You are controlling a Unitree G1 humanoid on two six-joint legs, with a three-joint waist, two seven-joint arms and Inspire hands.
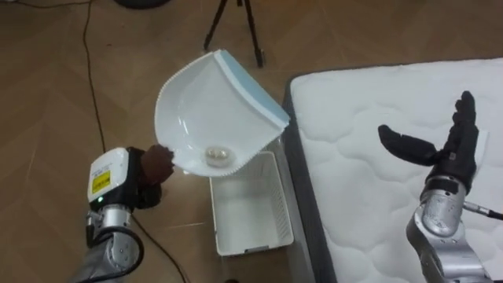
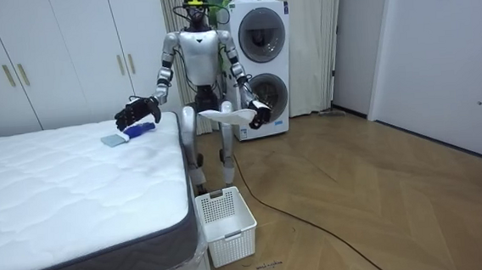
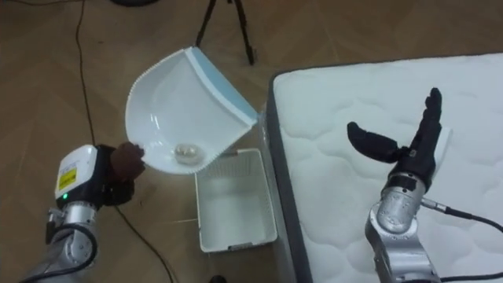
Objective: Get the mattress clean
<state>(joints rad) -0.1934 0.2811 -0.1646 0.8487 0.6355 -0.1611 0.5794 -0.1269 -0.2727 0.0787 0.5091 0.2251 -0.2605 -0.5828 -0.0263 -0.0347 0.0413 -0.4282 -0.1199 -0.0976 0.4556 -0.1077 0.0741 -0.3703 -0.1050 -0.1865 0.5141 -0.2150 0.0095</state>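
Observation:
My left hand (image 1: 153,167) is shut on the handle of a white dustpan (image 1: 212,102) with a blue front edge. The pan is tilted, and a small crumpled scrap (image 1: 218,155) lies in its low back corner. The dustpan hangs above a white slatted basket (image 1: 250,208) on the floor beside the bed. My right hand (image 1: 440,149) is held open above the white quilted mattress (image 1: 354,204), fingers straight, holding nothing. In the room view a small brush with a blue handle (image 2: 125,136) lies on the mattress just below that hand (image 2: 135,113).
I stand at the bed's corner, with the basket (image 2: 226,224) on the wooden floor by the bed's side. Tripod legs (image 1: 236,27) stand beyond the dustpan. A washer stack (image 2: 263,65) and white wardrobes (image 2: 49,63) line the wall behind me.

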